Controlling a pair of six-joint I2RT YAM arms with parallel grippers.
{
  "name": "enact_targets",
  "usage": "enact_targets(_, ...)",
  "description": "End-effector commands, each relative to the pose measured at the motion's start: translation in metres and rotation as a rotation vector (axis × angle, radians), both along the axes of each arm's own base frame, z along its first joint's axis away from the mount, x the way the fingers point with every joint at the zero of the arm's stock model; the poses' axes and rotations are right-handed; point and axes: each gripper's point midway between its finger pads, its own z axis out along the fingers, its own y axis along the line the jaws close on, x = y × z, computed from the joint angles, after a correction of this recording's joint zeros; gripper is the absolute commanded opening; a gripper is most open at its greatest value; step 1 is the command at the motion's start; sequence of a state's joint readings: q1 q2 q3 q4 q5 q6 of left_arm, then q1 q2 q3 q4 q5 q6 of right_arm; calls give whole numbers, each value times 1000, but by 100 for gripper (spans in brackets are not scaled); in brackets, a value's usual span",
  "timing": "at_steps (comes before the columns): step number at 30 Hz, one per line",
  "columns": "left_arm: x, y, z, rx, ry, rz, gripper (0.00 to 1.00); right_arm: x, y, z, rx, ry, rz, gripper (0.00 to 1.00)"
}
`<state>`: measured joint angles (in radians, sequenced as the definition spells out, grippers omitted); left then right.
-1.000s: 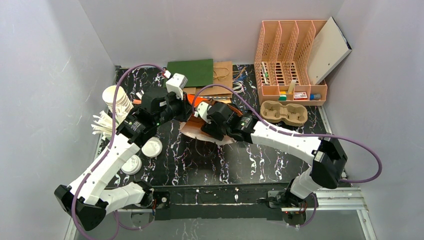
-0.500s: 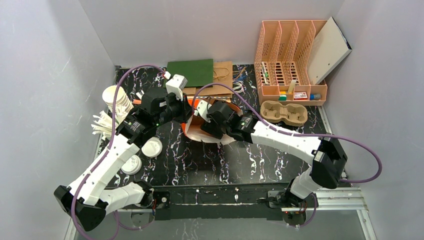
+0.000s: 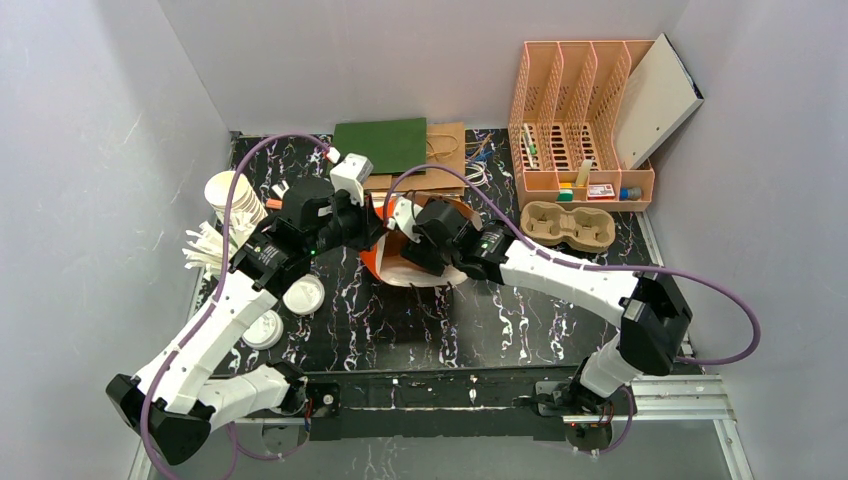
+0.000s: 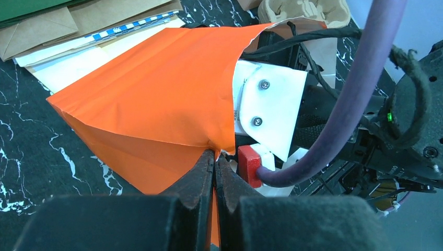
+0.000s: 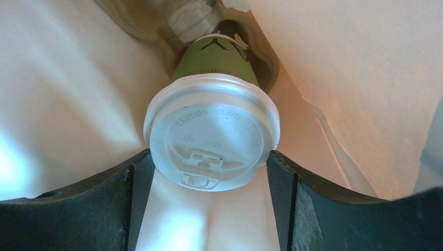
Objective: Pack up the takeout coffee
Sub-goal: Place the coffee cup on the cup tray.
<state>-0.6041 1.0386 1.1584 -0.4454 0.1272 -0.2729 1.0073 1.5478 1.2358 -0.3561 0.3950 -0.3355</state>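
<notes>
"Takeout coffee (image 5: pixel 211 115): where is it?"

"Inside the orange bag (image 4: pixel 151 94), its white lid (image 5: pixel 211 141) facing the right wrist camera. Well off to the left of the bag stands a stack of white cups (image 3: pixel 233 200). Two loose lids (image 3: pixel 303 294) lie on the black marbled table (image 3: pixel 480 320), also to the left of the bag but nearer the arms' bases."

"And the left gripper (image 4: pixel 214 157)?"

"It meets the bag from the left. Its jaws are pressed together on the paper edge at the mouth, with a thin strip of orange running down between the fingers (image 4: pixel 196 180)."

"Which way does the mouth face?"

"It gapes to the right, and the right gripper (image 5: pixel 208 159) is reached in through it (from above only its black wrist shows, against the bag's pale lining). Its jaws are spread wide, with a dark finger (image 5: pixel 120 204) against each side of the lid, so the cup is clasped between them. The green cup body points deeper into the bag, and the pale inner walls close around it."

"What lies behind the bag?"

"Flat green paper (image 3: pixel 381 144) and a brown paper bag (image 3: pixel 445 150) lie behind it. To the right of the orange bag, apart from it, sits a pulp cup carrier (image 3: pixel 568 225), with a peach file rack (image 3: pixel 575 120) behind that."
</notes>
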Motion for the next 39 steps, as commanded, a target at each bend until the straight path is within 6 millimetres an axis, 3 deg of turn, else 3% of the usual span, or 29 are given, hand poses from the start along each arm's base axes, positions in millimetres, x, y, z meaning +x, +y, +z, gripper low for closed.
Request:
enact_targets(1, -24, -4, -3, -19, 67, -70, 0, 16, 12, 8, 68, -29, -33, 49)
enact_targets(10, -34, 2, -11, -2, 116, -62, 0, 20, 16, -3, 58, -7, -41, 49)
enact_targets(19, -39, 6, -16, 13, 155, -53, 0, 26, 18, 6, 65, 0, -46, 49)
enact_targets(29, -52, 7, -21, 12, 216, -68, 0, 13, 30, 1, 79, 124, -34, 49)
enact_targets(35, -55, 8, -24, 20, 230, -73, 0, 17, 34, 3, 87, 120, -49, 49)
enact_targets(39, -50, 15, -17, 37, 210, -33, 14, 18, 34, 6, 89, 125, -56, 49)
